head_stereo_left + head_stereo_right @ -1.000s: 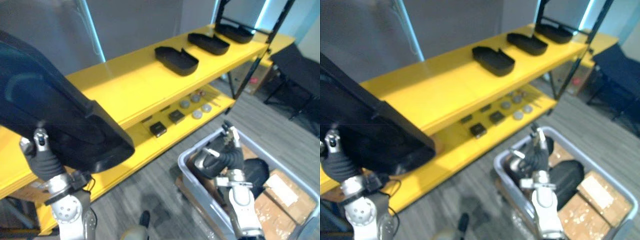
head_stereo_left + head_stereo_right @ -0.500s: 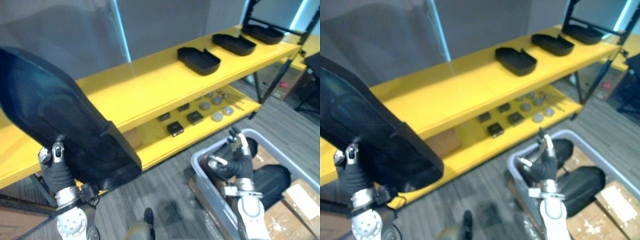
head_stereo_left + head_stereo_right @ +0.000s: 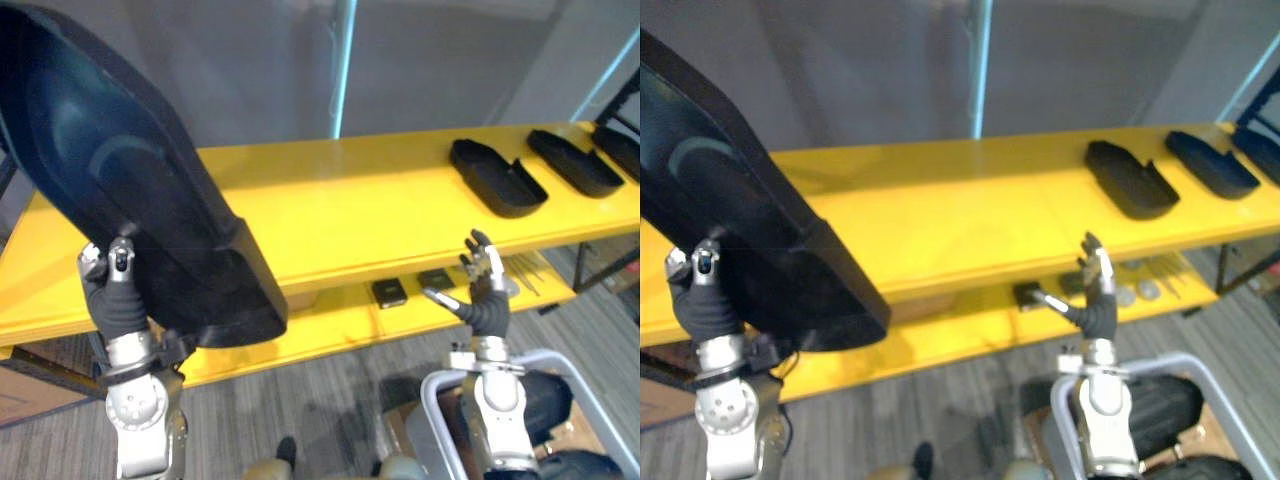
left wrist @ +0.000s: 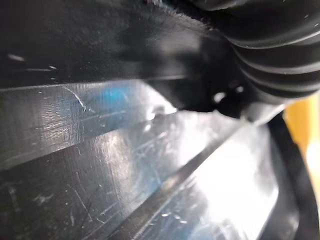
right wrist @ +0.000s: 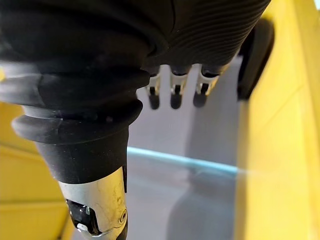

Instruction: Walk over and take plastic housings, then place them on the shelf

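The large black plastic housing (image 3: 130, 190) fills the upper left of the eye views. It is tipped steeply on edge, with its hollow side facing the camera. The left hand (image 3: 115, 295) grips it from below at lower left. Its thumb lies on the near face and its fingers are hidden behind the wall, so this reads as a pinch on one rim. The right hand (image 3: 482, 288) is raised at lower right above the grey bin (image 3: 1188, 358). Its fingers are straight and spread, and it holds nothing.

The step in hand is setting this housing on the yellow top shelf (image 3: 350, 205).

- **Where to place it:** The bare stretch in the middle of the frame looks best. It lies between the held part and the nearest placed housing (image 3: 497, 178), which sits hollow side up at the right.
- **Levelling:** A one-rim hold on so big a shell will probably let it swing. The tilt should come off slowly, with the low corner brought over the shelf's front edge first.
- **Support:** The free right hand could go flat under the far end to share the weight.
- **Release:** The base should rest fully on the shelf, well apart from the placed row, before the left hand lets go. Otherwise the overhang may tip it off the front.
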You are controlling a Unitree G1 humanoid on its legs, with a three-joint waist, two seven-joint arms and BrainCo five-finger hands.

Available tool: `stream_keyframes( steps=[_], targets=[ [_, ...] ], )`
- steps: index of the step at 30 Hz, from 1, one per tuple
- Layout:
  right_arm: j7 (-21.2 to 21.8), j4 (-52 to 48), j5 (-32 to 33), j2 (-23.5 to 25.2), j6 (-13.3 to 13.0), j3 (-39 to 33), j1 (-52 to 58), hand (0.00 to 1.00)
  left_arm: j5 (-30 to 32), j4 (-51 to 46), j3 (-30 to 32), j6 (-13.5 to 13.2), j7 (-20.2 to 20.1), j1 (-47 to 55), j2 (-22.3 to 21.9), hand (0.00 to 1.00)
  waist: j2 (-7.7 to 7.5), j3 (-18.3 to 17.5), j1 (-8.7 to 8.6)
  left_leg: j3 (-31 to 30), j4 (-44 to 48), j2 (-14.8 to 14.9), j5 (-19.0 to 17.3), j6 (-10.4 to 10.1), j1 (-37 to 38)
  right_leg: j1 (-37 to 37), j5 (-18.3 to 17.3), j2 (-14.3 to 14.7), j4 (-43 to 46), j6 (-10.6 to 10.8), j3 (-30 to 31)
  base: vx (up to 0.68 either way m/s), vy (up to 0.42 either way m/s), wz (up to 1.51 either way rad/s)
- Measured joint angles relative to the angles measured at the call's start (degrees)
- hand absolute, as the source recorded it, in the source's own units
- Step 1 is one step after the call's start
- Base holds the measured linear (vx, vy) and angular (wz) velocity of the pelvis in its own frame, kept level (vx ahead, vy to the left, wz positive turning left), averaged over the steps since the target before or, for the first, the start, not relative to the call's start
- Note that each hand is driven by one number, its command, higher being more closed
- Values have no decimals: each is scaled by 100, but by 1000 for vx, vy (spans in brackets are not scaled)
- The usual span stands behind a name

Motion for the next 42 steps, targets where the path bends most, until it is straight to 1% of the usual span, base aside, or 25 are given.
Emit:
stream_keyframes(
  steps=[2,3,4,5,6,8,9,11,13,16,19,20,21,23,26,28,29,30,32,34,36,38,39,40,42],
  targets=[
    [147,-135,25,2,3,21,24,0,-11,30,-65,47,-7,76,-27,100,-102,-53,0,-91,183,-69,-239,-127,-7,124,239,55,-353,-34,126,146,-216,46],
    [244,-235,33,-15,7,25,59,0,-7,41,-166,46,-30,171,-31,100,-295,-192,17,-77,221,-148,-391,-243,29,257,674,3,-571,178,279,228,-323,66],
    [296,-264,85,-107,12,21,56,0,-8,57,-361,51,-35,294,-141,100,-123,-275,12,168,301,98,-453,-319,2,417,715,127,-690,139,58,245,-317,59],
    [298,-287,155,-167,12,19,51,0,-8,53,-474,50,-55,349,-195,100,-21,-300,8,252,299,246,-463,-409,11,494,762,229,-802,116,-6,253,-270,43],
    [302,-288,277,-255,30,28,13,0,-4,51,-634,50,-92,442,-303,100,159,-375,74,267,280,409,-458,-531,14,659,883,388,-1033,38,-124,272,-209,22],
    [294,-288,458,-267,137,13,-115,0,-1,51,-720,52,-86,459,-459,100,320,-433,47,468,184,562,-424,-611,132,873,878,531,-1179,-16,-282,324,-191,33],
    [286,-287,468,-269,144,4,-140,0,-6,51,-720,51,-70,456,-491,100,333,-419,48,544,212,579,-426,-612,176,956,866,551,-1193,-35,-283,211,-88,23],
    [235,-288,468,-267,147,6,-171,0,-33,55,-719,47,-60,431,-474,100,246,-344,55,681,604,560,-459,-655,196,1251,834,524,-1203,-85,-281,126,-23,15],
    [148,-328,468,-266,140,1,-176,0,-37,54,-725,39,-65,387,-477,100,209,-327,56,722,729,534,-458,-655,203,1365,829,493,-1216,-88,-272,98,7,20],
    [128,-546,471,-251,141,-2,-295,0,25,53,-767,27,-52,176,-465,100,225,-311,58,904,618,508,-457,-653,231,1340,828,462,-1298,-87,-238,38,21,4],
    [58,-821,625,-215,231,-9,-336,0,194,50,-769,29,61,63,-439,100,249,-300,35,1147,272,503,-468,-636,482,1340,820,459,-1408,-74,-40,-23,24,-34],
    [25,-946,703,-168,232,-16,-265,0,260,48,-782,63,49,15,-411,100,259,-304,1,1283,163,502,-531,-560,526,1312,780,460,-1472,-10,40,-59,27,-38],
    [20,-997,714,-121,232,-30,-208,0,316,49,-792,98,41,-7,-397,100,267,-304,-37,1311,152,502,-559,-556,513,1286,783,461,-1499,37,57,-78,28,-37],
    [7,-1160,746,108,240,25,76,0,489,38,-823,369,-42,-24,-195,100,274,-309,-127,1547,148,499,-575,-535,510,1196,836,462,-1579,56,236,-75,31,-42],
    [-67,-1345,738,197,245,50,294,0,907,77,-850,719,-145,-253,20,100,293,-328,-214,1700,117,490,-573,-529,500,1129,957,465,-1682,84,377,-27,22,-31],
    [-97,-1397,664,210,245,147,342,0,1030,305,-924,1073,-278,-691,253,100,315,-347,-330,1802,105,495,-570,-529,502,1130,1092,491,-1826,95,467,15,18,-22],
    [-98,-1433,648,212,245,170,342,0,1034,405,-954,1162,-301,-835,300,100,321,-350,-358,1837,102,501,-570,-529,506,1124,1115,502,-1850,92,505,27,0,-25],
    [-95,-1522,627,211,243,254,341,0,1022,682,-1040,1448,-316,-1179,425,100,351,-370,-403,1903,92,514,-570,-529,501,1103,1161,532,-1907,91,558,38,-12,-19],
    [-83,-1553,628,207,240,298,343,0,1006,1132,-1098,1767,-326,-1579,519,100,390,-395,-458,1926,80,521,-570,-529,512,1093,1183,556,-1918,85,583,33,-10,-15],
    [10,-1555,651,203,245,361,348,0,747,1947,-1077,2281,-307,-2098,706,100,435,-419,-555,2123,10,552,-570,-529,605,1055,1211,608,-1919,65,756,20,-1,-35],
    [97,-1611,673,204,265,428,436,0,584,2484,-1062,2568,-301,-2374,848,100,453,-432,-617,2232,-30,569,-571,-529,686,1047,1218,636,-1919,63,873,13,-1,-36],
    [305,-1828,691,192,434,528,666,0,460,3316,-1041,2896,-232,-2792,1079,100,458,-435,-783,2382,-61,580,-571,-529,744,1023,1231,645,-1919,59,1000,-5,6,-31],
    [352,-1861,708,183,481,553,711,0,389,3523,-1037,2958,-234,-2897,1149,100,460,-435,-811,2428,-68,586,-571,-529,761,1004,1243,646,-1919,54,1045,-21,9,-36],
    [512,-1910,865,162,608,640,797,0,265,3924,-1004,3113,-234,-3113,1255,100,462,-433,-881,2523,-89,589,-570,-529,804,991,1258,659,-1919,59,1139,-34,7,-36],
    [715,-1939,1040,149,748,722,906,0,93,4491,-963,3272,-233,-3451,1415,100,475,-431,-1018,2573,-102,585,-570,-528,812,952,1278,663,-1918,64,1199,-43,-2,-24]
  ],
)
